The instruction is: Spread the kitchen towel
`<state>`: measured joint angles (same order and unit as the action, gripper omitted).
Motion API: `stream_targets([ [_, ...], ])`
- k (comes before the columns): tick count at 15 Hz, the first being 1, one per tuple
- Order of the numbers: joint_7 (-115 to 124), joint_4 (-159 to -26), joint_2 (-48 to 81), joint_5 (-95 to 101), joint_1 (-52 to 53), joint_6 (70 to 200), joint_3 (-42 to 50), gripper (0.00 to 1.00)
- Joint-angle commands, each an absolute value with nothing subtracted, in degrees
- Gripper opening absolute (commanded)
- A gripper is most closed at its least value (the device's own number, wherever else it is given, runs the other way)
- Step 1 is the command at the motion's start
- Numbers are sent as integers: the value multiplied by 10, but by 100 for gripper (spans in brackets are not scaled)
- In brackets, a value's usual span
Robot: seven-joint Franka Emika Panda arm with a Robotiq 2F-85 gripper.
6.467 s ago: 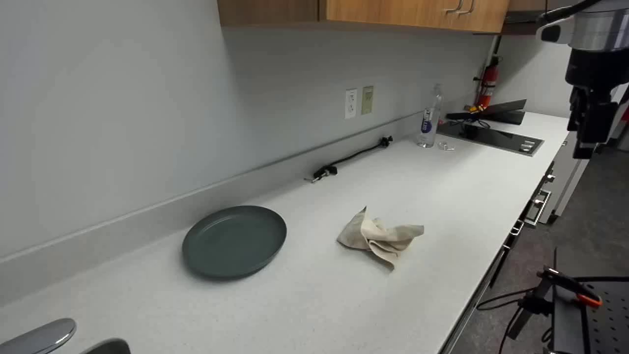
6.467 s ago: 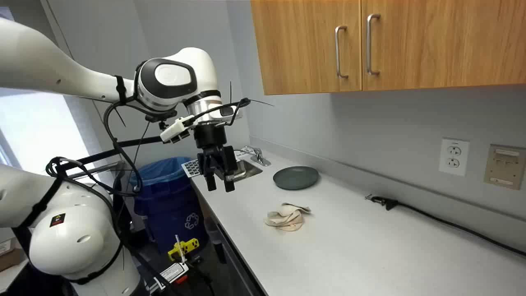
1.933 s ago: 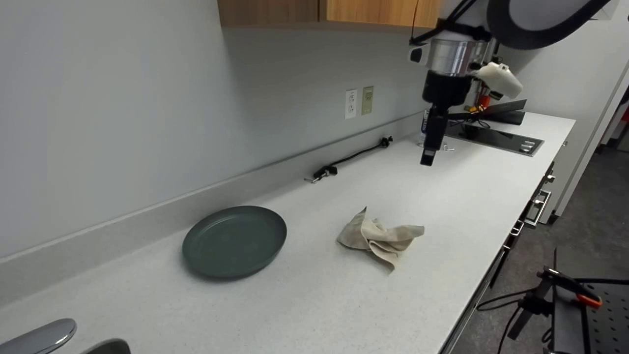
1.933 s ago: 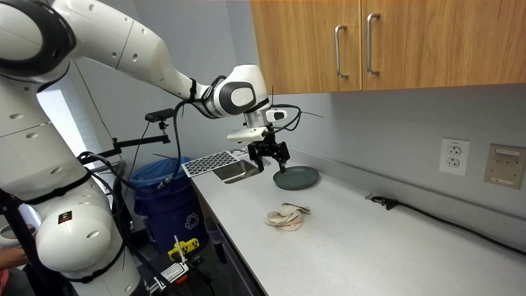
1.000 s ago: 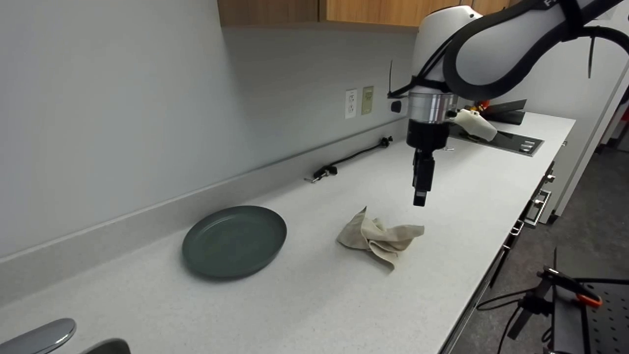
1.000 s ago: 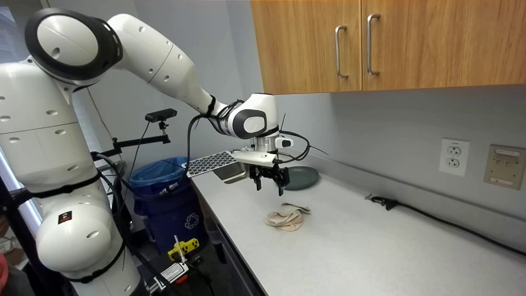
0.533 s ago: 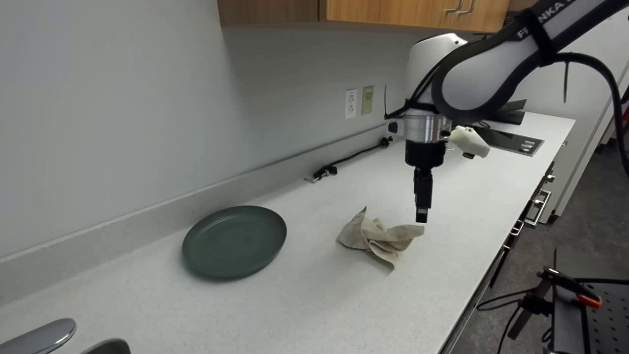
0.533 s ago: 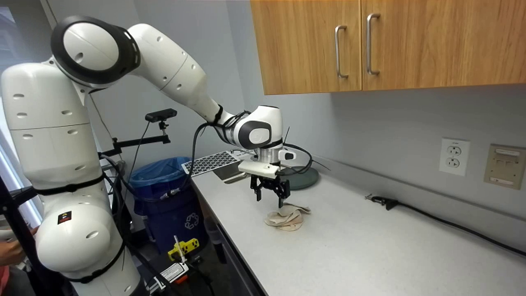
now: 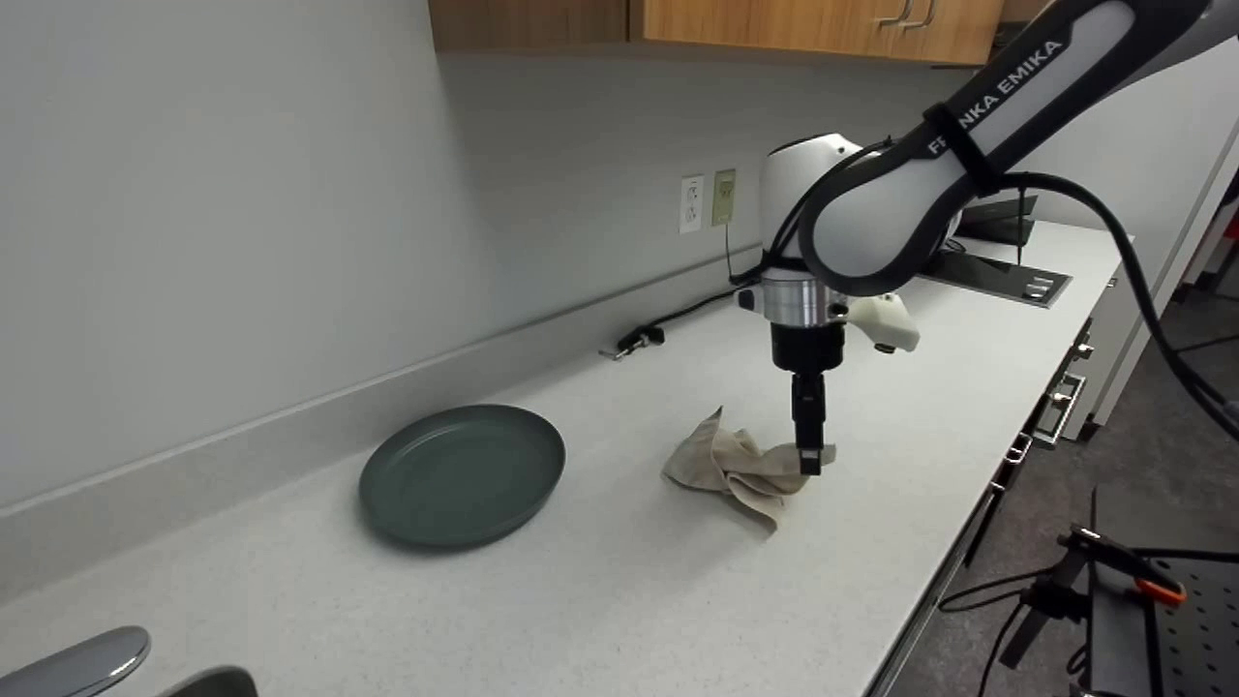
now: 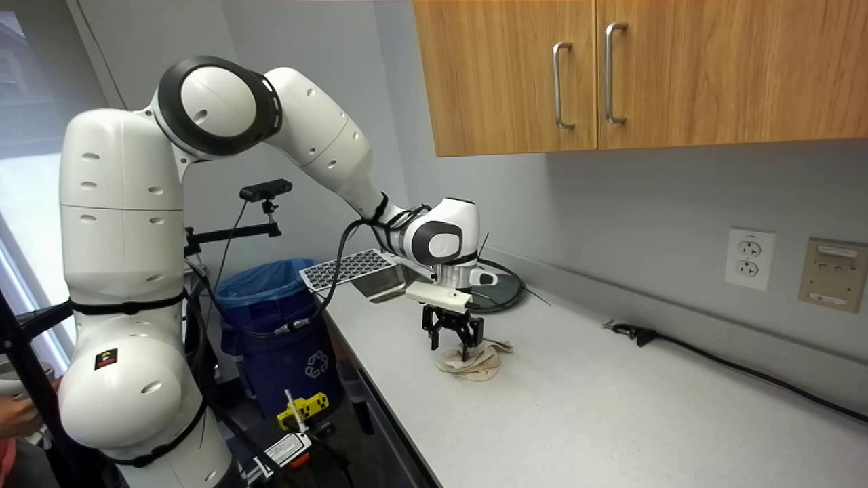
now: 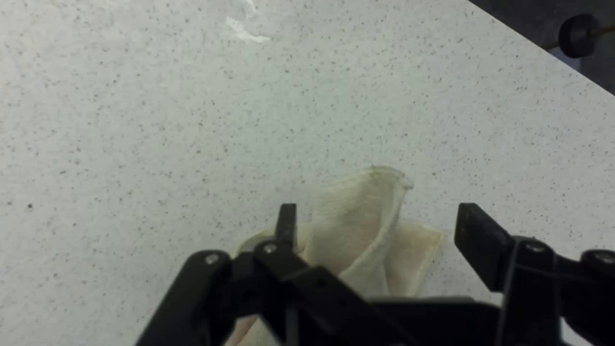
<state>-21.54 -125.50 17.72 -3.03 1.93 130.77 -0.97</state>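
Straddling towel (image 11: 358,235) edge: gaping end effector (image 10: 450,352).

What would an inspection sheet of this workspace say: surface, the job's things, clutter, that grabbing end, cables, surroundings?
Surface: white speckled countertop along a grey wall.
Job's things: beige cloth kitchen towel, crumpled on the countertop, not yet spread.
Clutter: round dark-green plate, apart from the towel; small black clamp near the wall.
Black two-fingered gripper: open; a towel fold shows between its jaws in the wrist view; contact can't be told.
Black cables: hanging in loops from the white robot arm.
Surroundings: brown wooden wall cabinets; tall blue bin; part of a person, in an exterior view.
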Motion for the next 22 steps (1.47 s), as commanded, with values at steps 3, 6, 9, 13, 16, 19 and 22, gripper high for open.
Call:
stream_targets([
  [3,-208,-1216,207,-36,-4,1285,-22,37],
  [6,-201,-1215,209,-37,-11,1283,-20,15],
  [9,-194,-1222,196,-38,-15,1279,-20,0],
  [13,-182,-1236,158,-32,-11,1266,-21,1],
  [16,-177,-1244,107,-19,-3,1233,-22,1],
  [19,-183,-1244,53,-12,4,1196,-27,1],
  [22,-196,-1232,10,-13,7,1146,-28,1],
])
